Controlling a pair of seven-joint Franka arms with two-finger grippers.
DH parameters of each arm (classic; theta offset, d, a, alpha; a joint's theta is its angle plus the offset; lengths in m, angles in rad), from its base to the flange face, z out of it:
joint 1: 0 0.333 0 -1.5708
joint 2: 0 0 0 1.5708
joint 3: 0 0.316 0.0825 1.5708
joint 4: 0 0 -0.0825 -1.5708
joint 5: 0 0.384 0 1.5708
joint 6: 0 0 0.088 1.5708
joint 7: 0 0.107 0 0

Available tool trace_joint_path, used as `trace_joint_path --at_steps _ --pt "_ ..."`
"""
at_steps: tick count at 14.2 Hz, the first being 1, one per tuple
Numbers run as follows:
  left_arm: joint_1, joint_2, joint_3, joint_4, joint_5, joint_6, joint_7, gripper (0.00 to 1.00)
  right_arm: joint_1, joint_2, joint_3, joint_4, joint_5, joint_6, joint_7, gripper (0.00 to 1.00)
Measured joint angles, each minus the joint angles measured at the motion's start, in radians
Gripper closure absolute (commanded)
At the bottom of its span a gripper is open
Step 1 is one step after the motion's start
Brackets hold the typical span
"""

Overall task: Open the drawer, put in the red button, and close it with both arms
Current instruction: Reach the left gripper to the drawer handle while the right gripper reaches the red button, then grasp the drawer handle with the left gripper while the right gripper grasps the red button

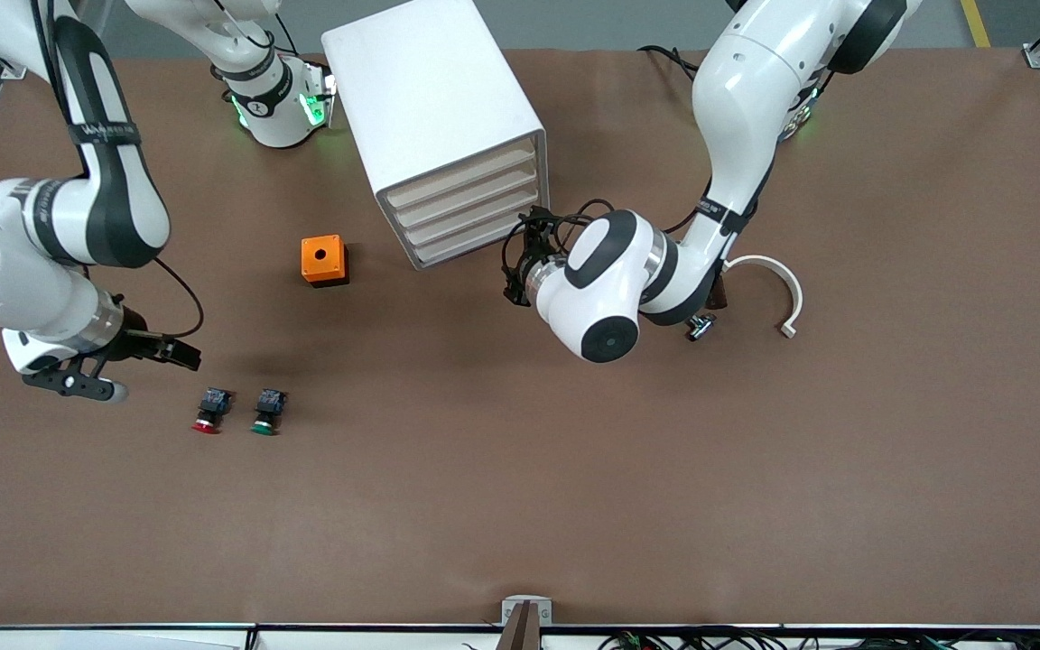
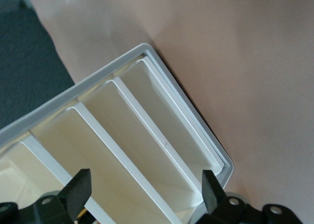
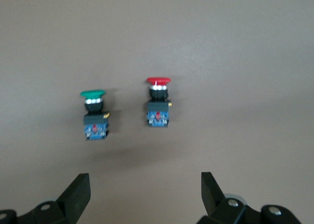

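Now | red button (image 1: pixel 209 409) beside green button (image 1: pixel 266 411) | right end effector (image 1: pixel 179 353) near, spread, empty | left end effector (image 1: pixel 520 262) at drawer unit (image 1: pixel 448 135), spread, empty

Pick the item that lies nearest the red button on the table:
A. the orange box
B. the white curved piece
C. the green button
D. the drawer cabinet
C: the green button lies right beside the red button, both caps pointing toward the front camera.
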Motion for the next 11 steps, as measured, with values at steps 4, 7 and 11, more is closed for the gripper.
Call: trace_joint_path --at_steps 4,7,11 --pt "-0.006 0.029 -0.001 0.0 -0.096 -0.066 -0.043 0.16 -0.008 0.115 -0.005 0.0 0.0 0.159 0.015 0.0" --pt "-0.011 0.063 -0.001 -0.006 -0.154 -0.129 -0.077 0.23 -0.01 0.18 -0.007 0.004 0.0 0.234 0.042 0.0" --pt "-0.012 0.129 -0.001 -0.007 -0.212 -0.168 -0.106 0.25 -0.013 0.24 -0.01 0.013 0.0 0.298 0.05 0.0"
